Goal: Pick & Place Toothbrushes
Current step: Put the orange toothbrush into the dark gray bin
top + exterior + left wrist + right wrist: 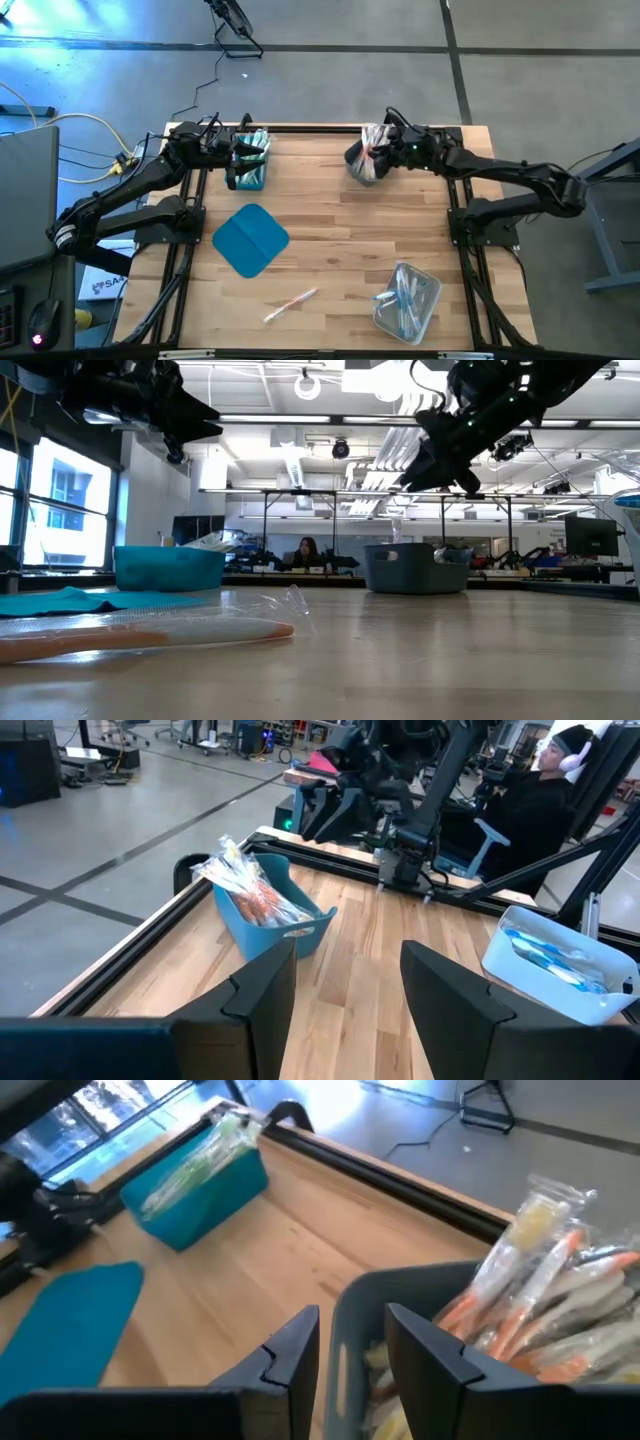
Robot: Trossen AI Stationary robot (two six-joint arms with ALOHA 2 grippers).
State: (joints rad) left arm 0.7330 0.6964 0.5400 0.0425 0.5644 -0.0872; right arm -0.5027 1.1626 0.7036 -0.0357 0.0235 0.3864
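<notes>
A teal bin (252, 160) at the far left holds green toothbrushes (190, 1162). A grey bin (365, 160) at the far right holds orange toothbrushes (540, 1305). A clear bin (408, 300) near the right front holds blue ones (550, 955). One wrapped pink-orange toothbrush (290, 305) lies flat on the table near the front. My left gripper (345, 950) is open and hangs above the teal bin (170, 568). My right gripper (352, 1315) is open above the grey bin's wall (350, 1350), well clear of it in the low view (450, 455).
A flat teal cloth (250, 240) lies on the table left of centre, in front of the teal bin. Bare wood shows in the table's middle between the bins. A person sits beyond the table's right side (545, 790); another shows far behind (305, 552).
</notes>
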